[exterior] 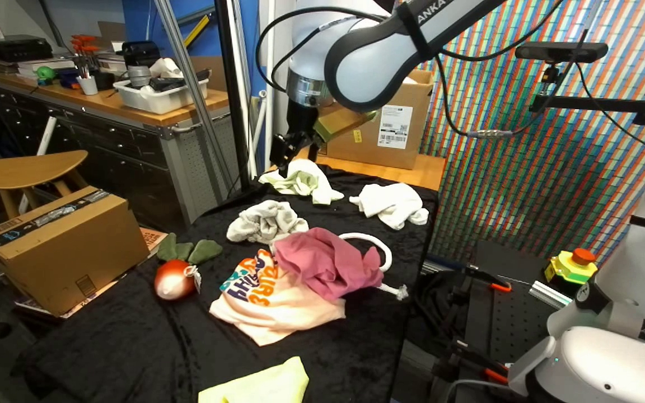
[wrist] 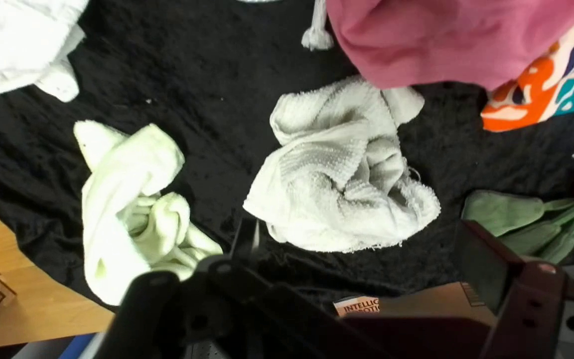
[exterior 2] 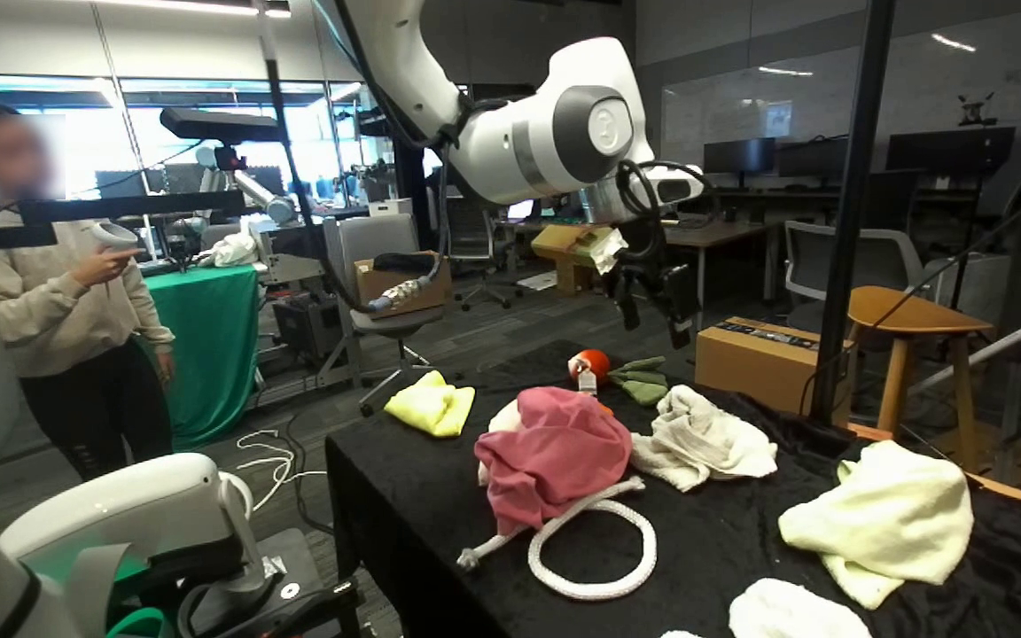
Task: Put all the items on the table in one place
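My gripper [wrist: 364,238] is open and empty, pointing down above the table; it also shows in both exterior views [exterior: 298,159] [exterior 2: 655,330]. In the wrist view a crumpled grey-white towel [wrist: 342,189] lies beyond the fingertips, and a pale green cloth [wrist: 112,214] lies left of it. A white cloth [exterior: 392,204] lies near the pale green one. A pink cloth [exterior: 331,263] lies over a peach cloth [exterior: 277,313] with coloured letters, beside a white rope [exterior 2: 595,592]. A red plush vegetable [exterior: 174,280] with green leaves and a yellow cloth [exterior 2: 432,405] lie apart.
The table bears a black velvet cover [exterior: 132,347]. Cardboard boxes [exterior: 367,140] stand beside the table [exterior: 70,246] and behind the arm. A dark upright post [exterior 2: 856,204] rises by the table edge. A second robot arm [exterior: 613,358] stands alongside. A person [exterior 2: 76,292] stands further off.
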Controlling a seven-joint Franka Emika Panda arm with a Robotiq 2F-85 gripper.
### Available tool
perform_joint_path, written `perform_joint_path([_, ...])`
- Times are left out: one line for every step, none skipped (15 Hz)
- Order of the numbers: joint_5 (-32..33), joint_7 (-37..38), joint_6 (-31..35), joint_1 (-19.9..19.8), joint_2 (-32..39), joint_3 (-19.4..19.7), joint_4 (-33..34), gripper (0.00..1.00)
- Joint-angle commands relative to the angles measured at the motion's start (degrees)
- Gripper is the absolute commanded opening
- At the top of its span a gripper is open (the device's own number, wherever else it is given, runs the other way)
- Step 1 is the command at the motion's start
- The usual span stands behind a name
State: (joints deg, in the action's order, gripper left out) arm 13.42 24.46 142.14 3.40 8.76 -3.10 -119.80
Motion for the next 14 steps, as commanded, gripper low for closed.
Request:
perform_joint_path([-1.12,-0.2,-1.73,1.46,10.56,1.47,13.8,1.0])
perform_joint_path([-1.74,-0.41,-1.9,1.82,13.2,1.86,16.98,1.0])
perform_joint_path([-2.21,-0.4,-2.54,2.2,15.37,2.23,20.03,1.0])
perform_joint_path([-2.19,-0.18,-2.72,2.7,17.89,2.75,23.08,1.0])
perform_joint_path([-2.23,-0.1,-4.03,3.23,20.01,3.31,26.12,1.0])
perform_joint_path([-2.31,-0.01,-5.25,3.69,22.13,3.89,29.17,1.0])
perform_joint_path([-2.92,-0.69,-6.93,3.78,23.98,4.07,31.9,1.0])
perform_joint_path([-3.41,-1.11,-8.52,3.8,25.4,4.29,33.97,1.0])
perform_joint_path([-4.36,-1.65,-10.64,3.62,27.31,4.21,36.63,1.0])
perform_joint_path([-5.58,-2.82,-12.85,3.1,28.21,3.81,38.14,1.0])
perform_joint_path([-6.71,-4.24,-14.63,2.61,29.62,3.46,39.88,1.0])
perform_joint_path([-8.35,-6.45,-16.62,1.78,30.58,2.74,41.13,1.0])
perform_joint_path([-9.75,-8.14,-18.23,1.26,31.87,2.36,42.63,1.0])
perform_joint_path([-10.48,-9.41,-19.67,1.07,33.04,2.44,43.82,1.0])
